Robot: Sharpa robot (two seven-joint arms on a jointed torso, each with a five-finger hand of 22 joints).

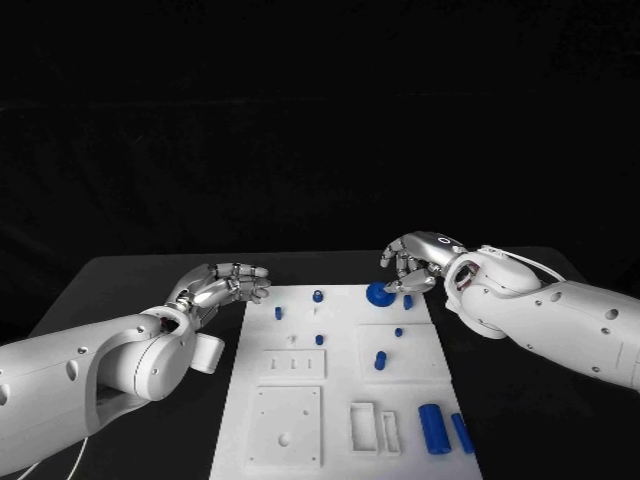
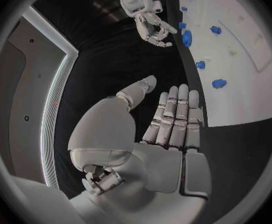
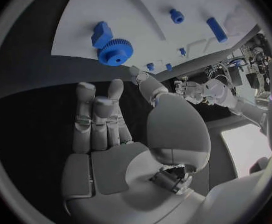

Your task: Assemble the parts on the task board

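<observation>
Just past the right hand (image 1: 418, 262) fingertips (image 3: 116, 86), a blue gear (image 3: 115, 52) sits at the far corner of the task board (image 1: 291, 415), not touched; those fingers are loosely spread, holding nothing. The left hand (image 1: 228, 284) hovers beside the board, fingers (image 2: 173, 115) straight, close together, empty.

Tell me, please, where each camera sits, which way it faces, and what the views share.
Head view: on the robot's head, looking down at the task board; both white arms, left hand, right hand.
Left wrist view: behind the left hand, facing across the board's edge toward the right hand.
Right wrist view: behind the right hand, facing the board.
Shared: the blue gear.
</observation>
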